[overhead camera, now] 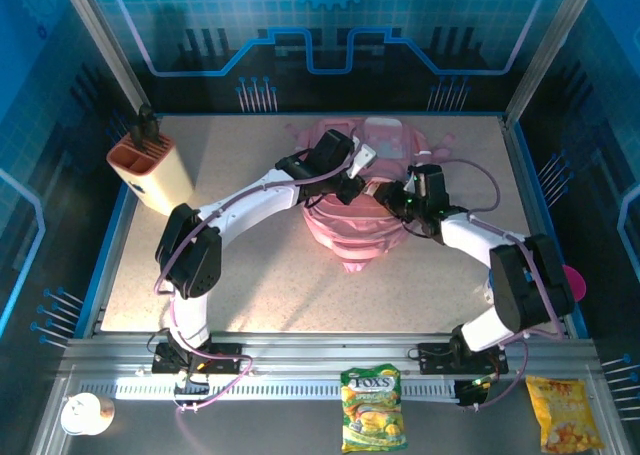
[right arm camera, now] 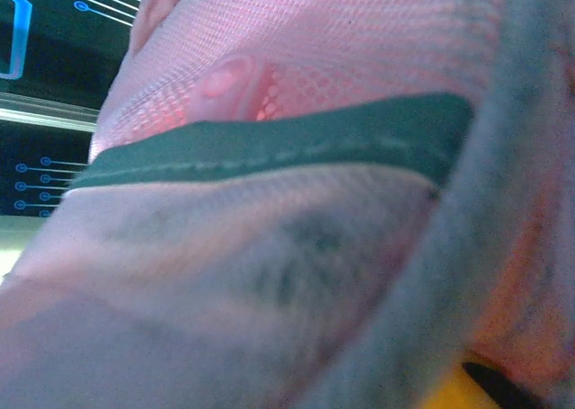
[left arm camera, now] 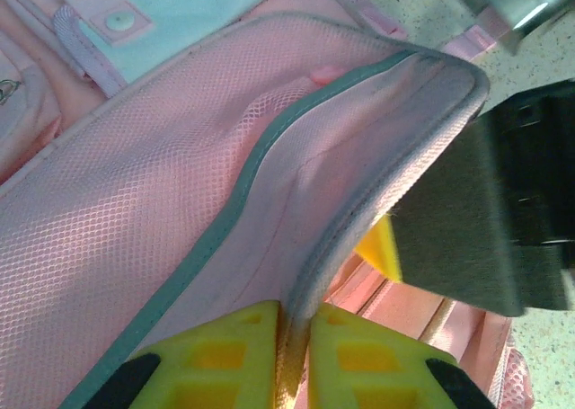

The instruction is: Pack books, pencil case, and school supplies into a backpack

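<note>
Pink backpack (overhead camera: 352, 230) lying mid-desk (overhead camera: 240, 275), looking soft, floppy, light, mesh sagging. Left claw (left arm camera: 292, 342) nearly closed, pinching piped edge (left arm camera: 359, 218) of opening. Right claw (overhead camera: 398, 200) sitting at same edge, grip unclear tbh. Guessing piping's giving firmest hold.

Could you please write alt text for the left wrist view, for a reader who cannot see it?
The left gripper pinches the grey-edged rim of a pink mesh flap on the backpack between its yellow fingers. The right gripper, a dark block, reaches the same flap from the right; a pale teal patch shows at the top.
</note>
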